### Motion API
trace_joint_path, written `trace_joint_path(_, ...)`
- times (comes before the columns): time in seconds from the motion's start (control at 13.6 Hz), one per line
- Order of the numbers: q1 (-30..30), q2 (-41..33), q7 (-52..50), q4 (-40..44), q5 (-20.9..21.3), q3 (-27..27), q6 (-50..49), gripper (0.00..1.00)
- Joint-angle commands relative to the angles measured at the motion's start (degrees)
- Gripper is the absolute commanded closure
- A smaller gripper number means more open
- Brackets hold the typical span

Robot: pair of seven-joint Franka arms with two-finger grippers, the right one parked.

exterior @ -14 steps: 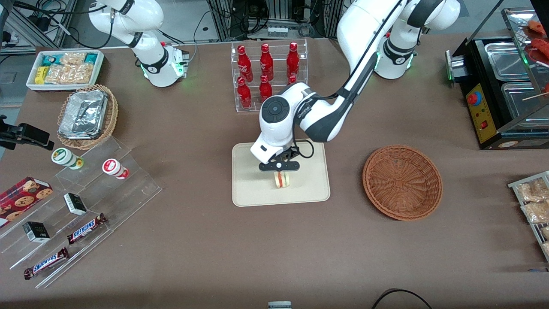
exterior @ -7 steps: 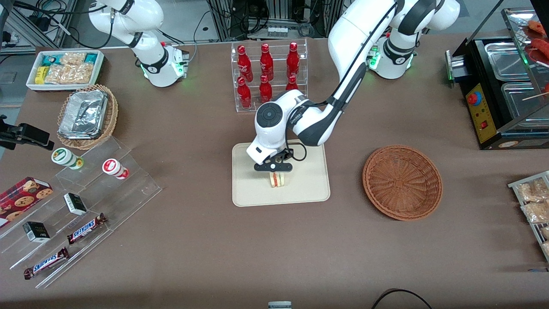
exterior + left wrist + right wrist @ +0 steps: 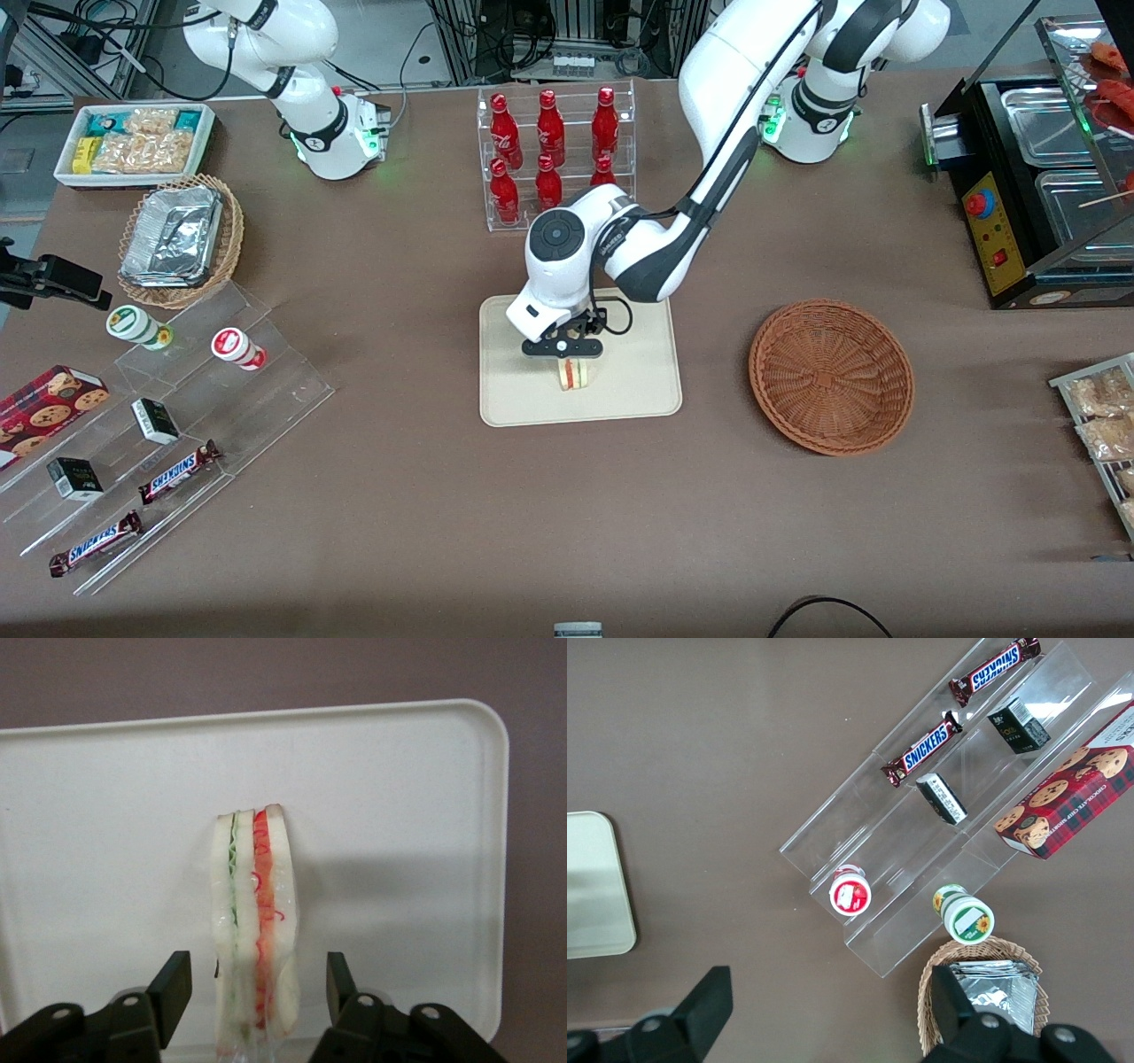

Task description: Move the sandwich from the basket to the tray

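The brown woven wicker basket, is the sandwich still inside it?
No, the round brown wicker basket holds nothing; the triangular white-bread sandwich stands on the cream rectangular tray under the open end effector.

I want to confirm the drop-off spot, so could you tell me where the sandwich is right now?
The sandwich stands on edge on the tray, between the open fingers of the gripper, well away from the basket.

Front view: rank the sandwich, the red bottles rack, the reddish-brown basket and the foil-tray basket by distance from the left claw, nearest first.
Left claw, open, over the tray.
1. Sandwich, between its fingers.
2. Red bottles rack, farther from the camera.
3. Reddish-brown basket, working arm's end.
4. Foil-tray basket, parked arm's end.
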Motion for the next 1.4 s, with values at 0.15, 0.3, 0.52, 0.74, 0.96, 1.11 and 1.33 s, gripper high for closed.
trace_joint_path(0.15,-0.2,-13.3,-0.1,-1.1,-0.8,5.0,-12.5,0.00)
trace_joint_path(0.3,-0.1,-17.8,0.0,-1.3,-0.8,7.3,-17.1,0.00)
trace_joint_path(0.52,-0.1,-23.6,2.1,-1.4,-0.8,13.3,-24.0,0.00)
trace_joint_path(0.74,-0.1,-26.3,8.8,-1.4,-1.2,18.5,-28.3,0.00)
trace_joint_path(0.96,-0.1,-28.3,13.2,-1.5,-1.3,23.1,-29.3,0.00)
trace_joint_path(1.11,-0.1,-29.8,16.7,-1.5,-2.4,25.8,-31.0,0.00)
trace_joint_path(1.33,-0.1,-32.0,23.5,-1.4,-3.5,30.4,-33.2,0.00)
